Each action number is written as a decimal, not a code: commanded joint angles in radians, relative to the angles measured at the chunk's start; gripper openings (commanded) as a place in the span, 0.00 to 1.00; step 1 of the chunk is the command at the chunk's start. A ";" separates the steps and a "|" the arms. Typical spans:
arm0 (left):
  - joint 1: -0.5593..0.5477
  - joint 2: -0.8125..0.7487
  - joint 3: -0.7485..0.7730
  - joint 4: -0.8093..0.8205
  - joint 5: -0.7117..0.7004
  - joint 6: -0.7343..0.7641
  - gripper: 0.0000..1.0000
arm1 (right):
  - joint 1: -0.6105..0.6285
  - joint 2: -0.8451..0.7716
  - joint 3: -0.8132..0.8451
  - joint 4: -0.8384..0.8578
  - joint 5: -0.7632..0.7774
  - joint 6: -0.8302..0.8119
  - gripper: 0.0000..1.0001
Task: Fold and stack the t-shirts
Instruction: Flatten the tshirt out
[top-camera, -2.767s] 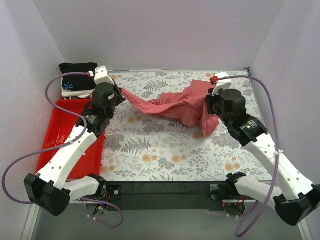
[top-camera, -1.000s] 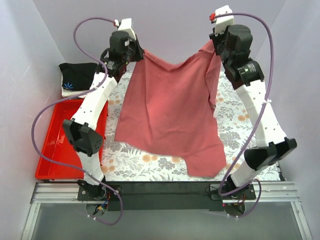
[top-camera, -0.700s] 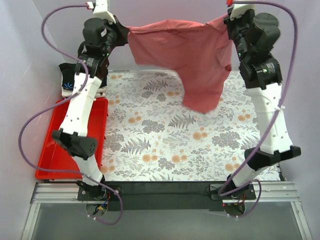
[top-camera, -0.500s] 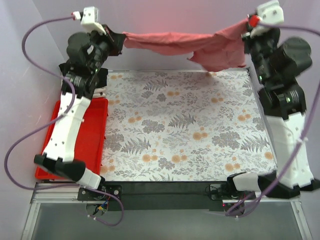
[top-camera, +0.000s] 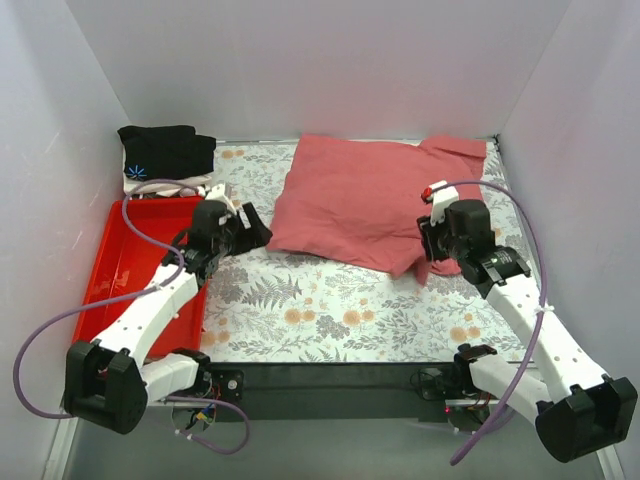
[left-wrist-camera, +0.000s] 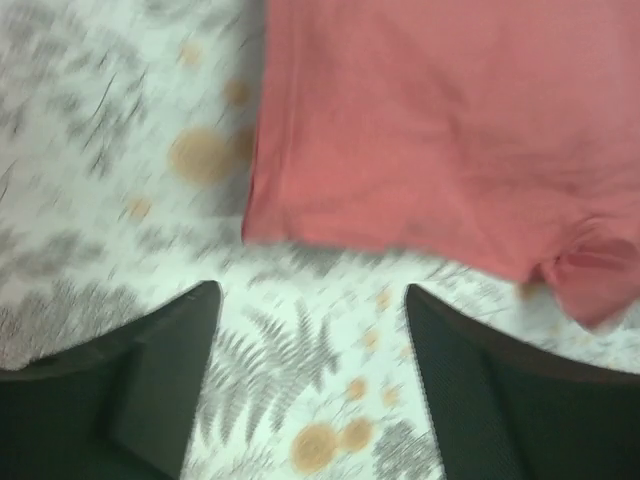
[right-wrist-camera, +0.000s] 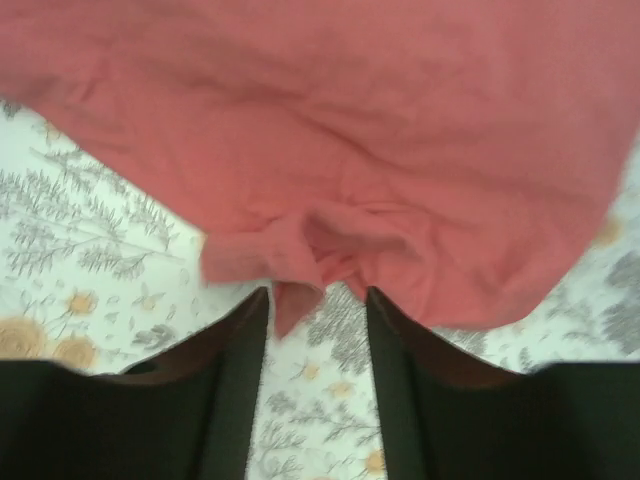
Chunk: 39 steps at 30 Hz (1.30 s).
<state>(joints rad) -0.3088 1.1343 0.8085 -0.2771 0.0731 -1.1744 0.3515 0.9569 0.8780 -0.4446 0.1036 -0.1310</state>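
The salmon-red t-shirt (top-camera: 355, 200) lies spread on the floral tablecloth at the back middle and right. My left gripper (top-camera: 258, 230) sits low just off its near left corner. It is open, and the left wrist view shows only tablecloth between its fingers (left-wrist-camera: 160, 380), with the t-shirt (left-wrist-camera: 420, 140) ahead. My right gripper (top-camera: 424, 250) is at the near right corner, also open. In the right wrist view (right-wrist-camera: 317, 297) a small flap of the t-shirt (right-wrist-camera: 400, 120) hangs between the tips. A folded black t-shirt (top-camera: 160, 152) with a blue starburst rests at the back left, on white cloth (top-camera: 170, 186).
A red plastic tray (top-camera: 120, 275) lies along the left side of the table, beside the left arm. White walls close in the back and both sides. The floral tablecloth (top-camera: 330, 300) covers the table from the back to the near edge.
Both arms held the salmon-red t-shirt stretched high at the back. They have since swung down toward me, laid it flat and let go. Both grippers went from shut to open.
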 joint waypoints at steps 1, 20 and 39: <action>-0.029 -0.191 -0.029 -0.005 -0.131 -0.093 0.79 | 0.014 -0.096 0.012 -0.022 -0.039 0.123 0.43; -0.154 0.307 0.152 0.322 0.050 -0.053 0.87 | 0.018 0.062 -0.098 0.141 0.080 0.300 0.51; -0.253 0.893 0.514 0.389 0.082 0.018 0.87 | 0.017 0.172 -0.261 0.073 0.116 0.401 0.47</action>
<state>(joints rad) -0.5652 2.0033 1.2839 0.1192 0.1493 -1.1774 0.3668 1.0939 0.6189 -0.3901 0.2470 0.2581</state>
